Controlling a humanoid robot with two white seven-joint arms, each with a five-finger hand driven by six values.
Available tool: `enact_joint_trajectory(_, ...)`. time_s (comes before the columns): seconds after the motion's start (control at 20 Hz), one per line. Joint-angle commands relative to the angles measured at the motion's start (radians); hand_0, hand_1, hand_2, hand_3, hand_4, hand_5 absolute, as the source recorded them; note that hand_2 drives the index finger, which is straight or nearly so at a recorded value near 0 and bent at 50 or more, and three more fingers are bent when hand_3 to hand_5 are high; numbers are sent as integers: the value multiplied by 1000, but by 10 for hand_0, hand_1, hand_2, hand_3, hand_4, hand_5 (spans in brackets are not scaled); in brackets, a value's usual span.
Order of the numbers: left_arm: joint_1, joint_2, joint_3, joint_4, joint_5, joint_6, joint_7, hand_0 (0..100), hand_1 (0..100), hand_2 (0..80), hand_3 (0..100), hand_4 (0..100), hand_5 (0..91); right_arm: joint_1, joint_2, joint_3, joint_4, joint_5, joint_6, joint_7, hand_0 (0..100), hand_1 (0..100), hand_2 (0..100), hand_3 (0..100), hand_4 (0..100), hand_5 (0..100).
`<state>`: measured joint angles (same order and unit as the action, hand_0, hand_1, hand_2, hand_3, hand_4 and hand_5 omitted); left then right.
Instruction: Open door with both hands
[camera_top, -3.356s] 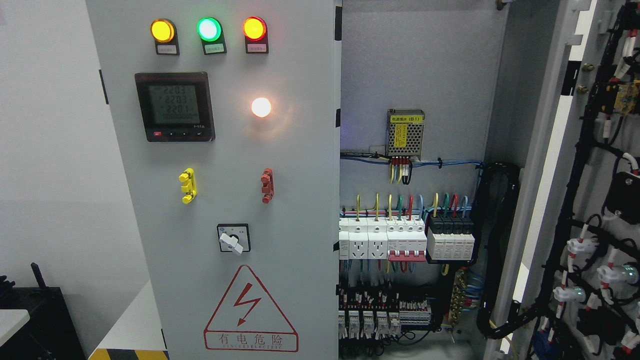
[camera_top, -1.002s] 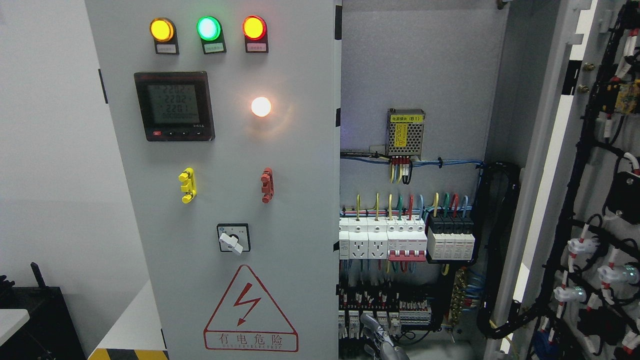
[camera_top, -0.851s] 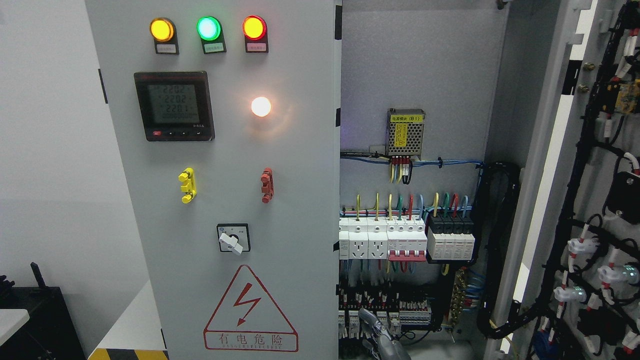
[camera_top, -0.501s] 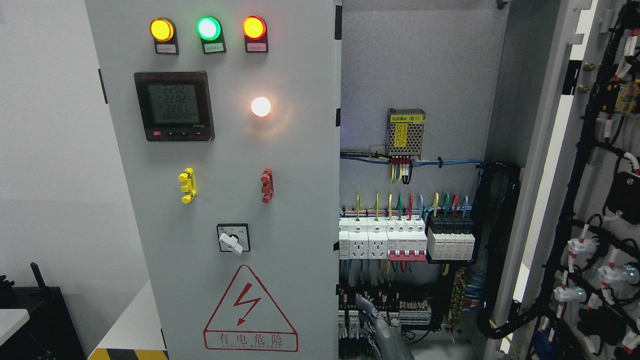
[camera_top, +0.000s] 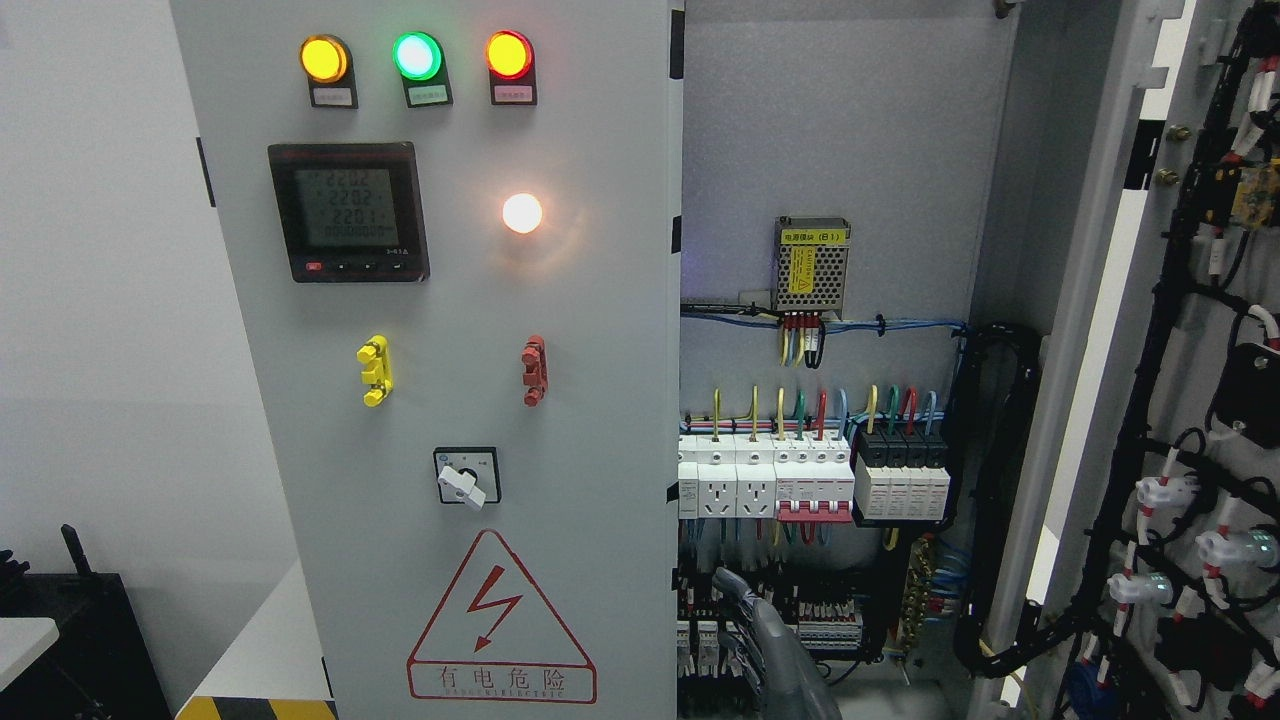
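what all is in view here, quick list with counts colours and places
left door: 1, grey, shut, left half
indicator lamps: 3, amber, green, red, top of left door
white lamp: 1, lit, right of meter
meter: 1, black, upper left door
handles: 2, yellow and red, mid door
selector switch: 1, white knob, below handles
warning triangle: 1, red, door bottom
power supply: 1, metal mesh, inside cabinet
breakers: 1 row, white, black, red, inside
right door: 1, swung open, wiring inside
hand: 1, grey, bottom centre, side unclear

The hand (camera_top: 775, 645) is cut off by the bottom edge, so its arm's side stays unclear.
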<state>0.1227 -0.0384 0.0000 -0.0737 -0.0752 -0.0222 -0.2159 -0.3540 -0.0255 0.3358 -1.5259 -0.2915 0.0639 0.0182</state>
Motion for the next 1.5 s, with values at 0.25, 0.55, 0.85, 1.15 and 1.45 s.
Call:
enact_joint_trajectory(0.25,0,0,6,0,0,1,0,0,0,0,0,31,0,-54,-17,11,66,-9,1,46,0,0,0,0,0,0)
enact_joint_trajectory(0.55,0,0,6,0,0,1,0,0,0,0,0,31,0,-85,-17,8,119,-9,-1,48,0,0,0,0,0,0)
enact_joint_trajectory(0.85,0,0,6,0,0,1,0,0,0,0,0,30,0,-105,-17,12,119,-49,-1,48,0,0,0,0,0,0)
enact_joint_trajectory(1.15,0,0,6,0,0,1,0,0,0,0,0,30,0,-108,-20,14,113,-60,-1,59,0,0,0,0,0,0)
enact_joint_trajectory(1.45,0,0,6,0,0,1,0,0,0,0,0,31,0,-117,-34,17,115,-74,1,60,0,0,0,0,0,0)
